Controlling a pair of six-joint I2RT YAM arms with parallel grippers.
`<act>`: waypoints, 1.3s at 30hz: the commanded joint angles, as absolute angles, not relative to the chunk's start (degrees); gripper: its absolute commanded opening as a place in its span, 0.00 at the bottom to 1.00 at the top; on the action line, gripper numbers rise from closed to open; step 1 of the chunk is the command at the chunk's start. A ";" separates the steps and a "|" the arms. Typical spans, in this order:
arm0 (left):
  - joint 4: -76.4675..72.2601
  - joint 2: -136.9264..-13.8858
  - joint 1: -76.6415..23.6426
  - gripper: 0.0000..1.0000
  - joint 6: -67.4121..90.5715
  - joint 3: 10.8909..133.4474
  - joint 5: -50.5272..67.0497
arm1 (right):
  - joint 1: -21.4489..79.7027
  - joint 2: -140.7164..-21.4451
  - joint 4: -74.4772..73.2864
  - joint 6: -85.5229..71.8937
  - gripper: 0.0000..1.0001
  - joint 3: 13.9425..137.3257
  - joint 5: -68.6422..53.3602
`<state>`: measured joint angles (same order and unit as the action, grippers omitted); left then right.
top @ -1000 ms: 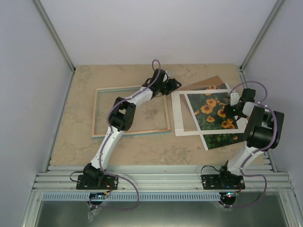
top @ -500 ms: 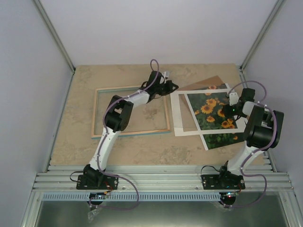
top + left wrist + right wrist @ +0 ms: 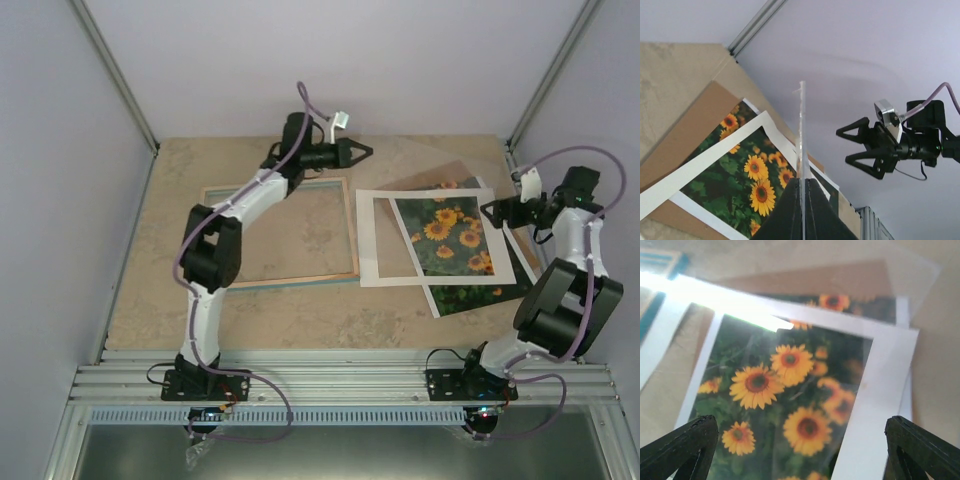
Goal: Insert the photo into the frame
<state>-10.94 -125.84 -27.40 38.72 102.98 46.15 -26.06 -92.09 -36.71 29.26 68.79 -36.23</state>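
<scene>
The photo (image 3: 455,250) of sunflowers lies flat at the right of the table, partly under a white mat (image 3: 385,245); it also fills the right wrist view (image 3: 790,405). The frame (image 3: 278,281) lies empty at the left, pale wooden side up. My left gripper (image 3: 357,152) is raised behind the frame's far right corner. Its jaws (image 3: 802,181) are shut on the edge of a thin clear sheet (image 3: 801,125), seen edge-on. My right gripper (image 3: 492,210) hovers open over the photo's right edge (image 3: 800,422), holding nothing. It shows in the left wrist view too (image 3: 860,150).
A brown backing panel (image 3: 452,171) lies under the photo and mat at the back right. White enclosure walls stand close at the back and both sides. The aluminium rail (image 3: 340,380) with the arm bases runs along the near edge.
My left gripper shut on the clear sheet and swung up and toward the back wall. My right gripper opened and rose above the stack.
</scene>
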 commanded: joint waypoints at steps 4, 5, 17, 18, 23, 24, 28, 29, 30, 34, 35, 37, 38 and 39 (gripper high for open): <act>3.90 -114.10 -17.20 0.00 28.21 94.29 56.03 | -27.27 -90.03 -42.64 31.92 0.92 69.75 -49.78; 7.86 -113.00 -15.60 0.00 24.42 92.88 55.42 | -27.06 -90.70 -41.36 30.58 0.91 69.21 -50.94; 23.11 -116.09 -6.68 0.00 3.84 84.26 31.37 | -17.53 -104.41 -29.87 15.42 0.75 66.67 -52.21; 23.29 -116.70 -6.05 0.00 3.06 84.22 29.82 | -16.75 -105.16 -29.68 14.85 0.75 66.98 -51.90; 23.95 -116.47 -3.26 0.00 0.16 82.27 25.04 | -12.69 -107.89 -28.98 12.79 0.74 68.04 -50.29; 24.05 -116.27 -3.15 0.00 0.10 82.00 24.41 | -11.89 -108.25 -28.56 12.11 0.74 67.99 -50.12; 23.91 -116.73 -2.94 0.00 -1.08 81.47 21.34 | -8.67 -109.92 -27.58 10.14 0.75 67.59 -50.24; 24.09 -117.17 -2.83 0.00 -1.15 81.42 21.07 | -7.99 -110.48 -27.33 9.58 0.75 67.53 -50.69; 24.08 -117.50 -2.81 0.00 -1.45 81.35 20.76 | -7.29 -111.07 -27.13 9.01 0.75 67.63 -51.14; 23.44 -117.77 -2.81 0.00 -2.70 80.93 20.39 | -4.43 -113.37 -26.68 6.94 0.75 69.43 -52.46; 23.32 -117.80 -2.77 0.00 -2.71 81.05 20.59 | -3.93 -113.78 -26.52 6.44 0.75 69.98 -52.94; 23.33 -117.77 -2.80 0.00 -2.77 81.30 21.51 | -2.92 -114.25 -26.25 5.72 0.75 70.52 -54.13; 23.09 -117.65 -2.80 0.00 -2.62 81.30 21.86 | -2.38 -114.66 -26.18 5.53 0.76 70.65 -54.77; 22.88 -117.54 -2.87 0.00 -2.57 81.27 22.21 | -1.65 -115.03 -26.17 5.35 0.75 70.86 -55.76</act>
<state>23.38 -117.05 -2.76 -0.67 81.71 23.05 -3.44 -113.95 -27.40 7.68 68.88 -51.44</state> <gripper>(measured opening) 0.020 0.754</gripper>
